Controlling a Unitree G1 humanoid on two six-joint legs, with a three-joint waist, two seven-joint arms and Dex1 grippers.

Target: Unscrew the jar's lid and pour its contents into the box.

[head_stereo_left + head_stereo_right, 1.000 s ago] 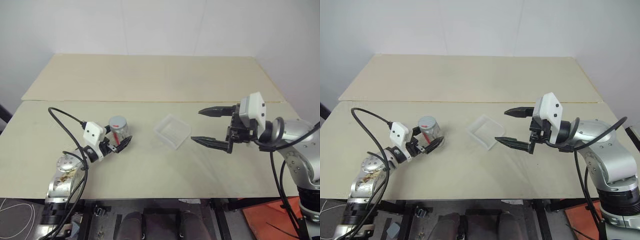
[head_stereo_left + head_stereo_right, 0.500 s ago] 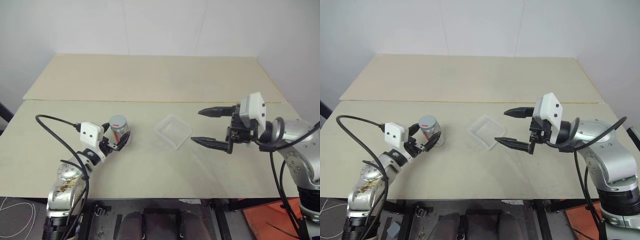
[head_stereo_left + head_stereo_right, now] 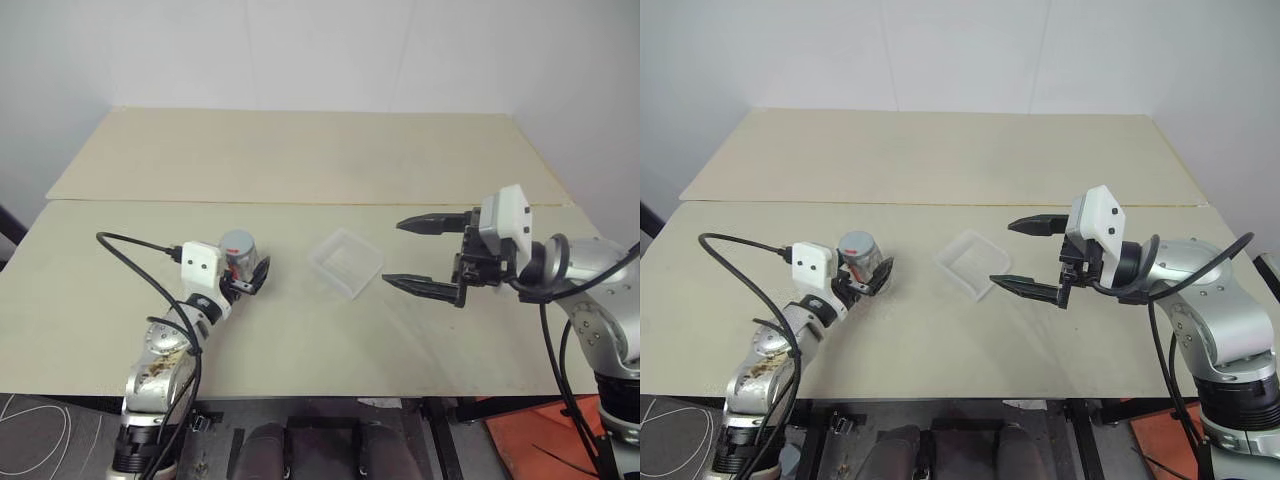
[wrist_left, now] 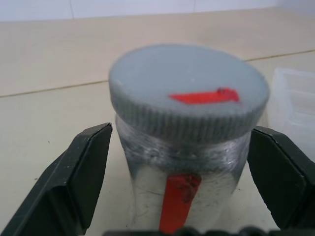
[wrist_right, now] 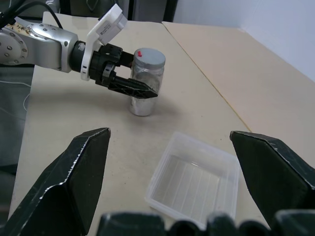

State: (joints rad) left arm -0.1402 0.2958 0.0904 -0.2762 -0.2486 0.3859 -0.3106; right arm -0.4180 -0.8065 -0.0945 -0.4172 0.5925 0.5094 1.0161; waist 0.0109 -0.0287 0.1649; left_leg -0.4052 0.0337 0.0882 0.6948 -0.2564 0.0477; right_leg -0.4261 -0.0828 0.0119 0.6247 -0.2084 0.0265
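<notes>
Upright jar point(image 4: 184, 196), grey lid point(image 4: 189, 96) on, between spread fingers point(image 4: 74, 182)

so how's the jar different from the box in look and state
The jar is a tall upright cylinder; the box is a shallow square tray. The jar is capped by its grey lid; the box lies open on top. The jar stands between the left gripper's open fingers; the box sits apart, near the open right gripper. Both are see-through plastic resting on the table.
</notes>
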